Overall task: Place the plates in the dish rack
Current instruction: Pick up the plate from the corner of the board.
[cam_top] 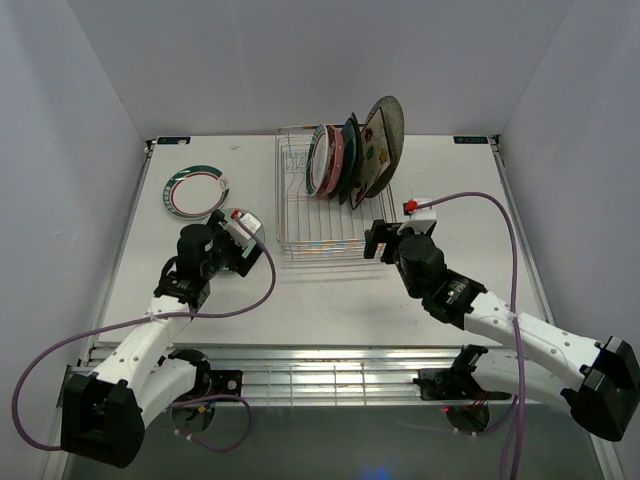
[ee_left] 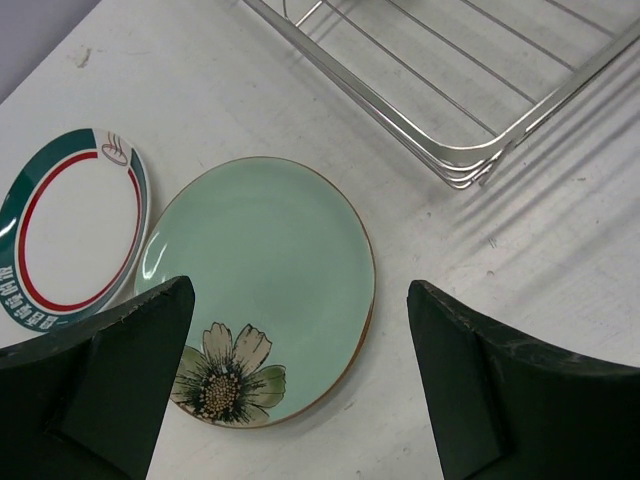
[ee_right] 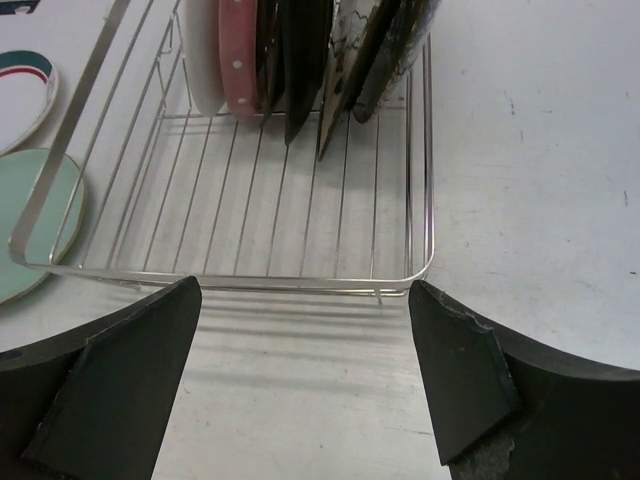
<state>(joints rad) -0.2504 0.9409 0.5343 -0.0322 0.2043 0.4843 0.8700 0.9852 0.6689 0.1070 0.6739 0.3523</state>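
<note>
White table [cam_top: 330,300], grey walls. Most plates [cam_top: 350,155] stand in dish rack [cam_top: 320,255], upper centre. Mint floral plate [ee_left: 265,280] lies flat, centre of left-wrist view, white teal-rimmed plate [ee_left: 75,225] just beside it at left. Left gripper [ee_left: 300,330] and right gripper [ee_right: 305,330] both wide open, empty. Plate prob. stiff, slick, chippable, so pinch its rim.

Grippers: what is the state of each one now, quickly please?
Left gripper: open, holding nothing, over the mint plate.
Right gripper: open, holding nothing, in front of the rack.
</note>
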